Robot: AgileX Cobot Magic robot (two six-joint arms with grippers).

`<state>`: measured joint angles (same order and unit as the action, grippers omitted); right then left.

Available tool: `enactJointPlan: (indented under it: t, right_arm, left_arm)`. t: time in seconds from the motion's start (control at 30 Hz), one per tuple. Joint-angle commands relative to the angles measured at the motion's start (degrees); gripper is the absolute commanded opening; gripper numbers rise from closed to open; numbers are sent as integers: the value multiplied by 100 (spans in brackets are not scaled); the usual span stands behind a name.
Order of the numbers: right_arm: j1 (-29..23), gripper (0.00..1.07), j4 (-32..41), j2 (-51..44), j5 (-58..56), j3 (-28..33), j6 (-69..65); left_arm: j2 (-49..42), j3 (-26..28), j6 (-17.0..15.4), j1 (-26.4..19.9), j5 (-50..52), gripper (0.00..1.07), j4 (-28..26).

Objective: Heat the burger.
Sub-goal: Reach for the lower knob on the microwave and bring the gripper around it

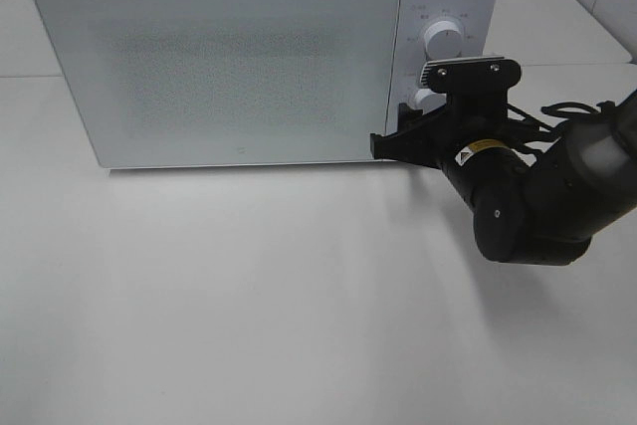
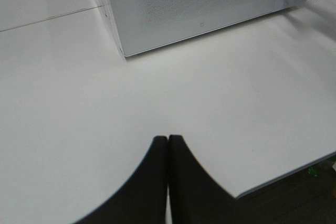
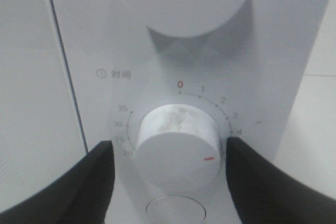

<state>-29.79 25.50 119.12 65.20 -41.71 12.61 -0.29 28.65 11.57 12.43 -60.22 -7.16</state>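
Observation:
The burger is out of view. A white microwave (image 1: 229,67) stands at the back of the table with its door closed. My right gripper (image 1: 422,106) is up against the control panel at the lower timer knob (image 3: 176,150). Its fingers (image 3: 100,166) stand on either side of the knob, open, with a narrow gap on each side. The knob's red mark points toward about 4 on the dial. My left gripper (image 2: 168,141) is shut and empty, high over the bare table in front of the microwave's left corner; it does not show in the exterior view.
A second, upper knob (image 1: 443,39) sits above the timer knob. The white table (image 1: 249,296) stretches in front of the microwave; its front edge (image 2: 283,174) shows in the left wrist view. The right arm (image 1: 537,201) reaches in from the right.

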Motion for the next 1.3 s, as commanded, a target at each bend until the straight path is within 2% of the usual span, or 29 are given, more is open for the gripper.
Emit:
enactJointPlan:
  t: [0.03,0.67,0.77,0.8,0.83,0.87,0.93,0.97,1.0,1.03,1.07,1.1,1.13,1.3]
  right_arm:
    - [0,56,-46,-29,321,-69,-11]
    - [0,50,-57,-46,567,-69,11]
    - [0,44,-57,-46,625,-69,11]
    - [0,39,-57,-46,647,-69,11]
    - [0,39,-57,-46,647,-69,11]
    - [0,31,-57,-46,642,-69,11]
    - [0,28,-57,-46,642,-69,11]
    - [0,19,-52,-46,642,-69,11]
    - [0,19,-52,-46,642,-69,11]
    - [0,15,-40,-46,642,-69,11]
    - [0,6,-40,-46,642,-69,6]
    - [0,6,-40,-46,642,-69,6]
    - [0,0,-40,-57,642,-69,-40]
    - [0,0,-46,-212,647,-69,-361]
  left_arm:
    - [-109,-11,-46,-11,80,0,-11]
    - [-109,-11,-46,-11,80,0,-11]
    - [-109,-11,-46,-11,80,0,-11]
    - [-109,-11,-46,-11,80,0,-11]
    - [-109,-11,-46,-11,80,0,-11]
    - [-109,-11,-46,-11,80,0,-11]
    - [-109,-11,-46,-11,80,0,-11]
    - [-109,-11,-46,-11,80,0,-11]
    - [-109,-11,-46,-11,80,0,-11]
    - [-109,-11,-46,-11,80,0,-11]
    - [-109,-11,-46,-11,80,0,-11]
    - [-109,-11,-46,-11,80,0,-11]
    - [-109,-11,-46,-11,80,0,-11]
    - [-109,-11,-46,-11,80,0,-11]
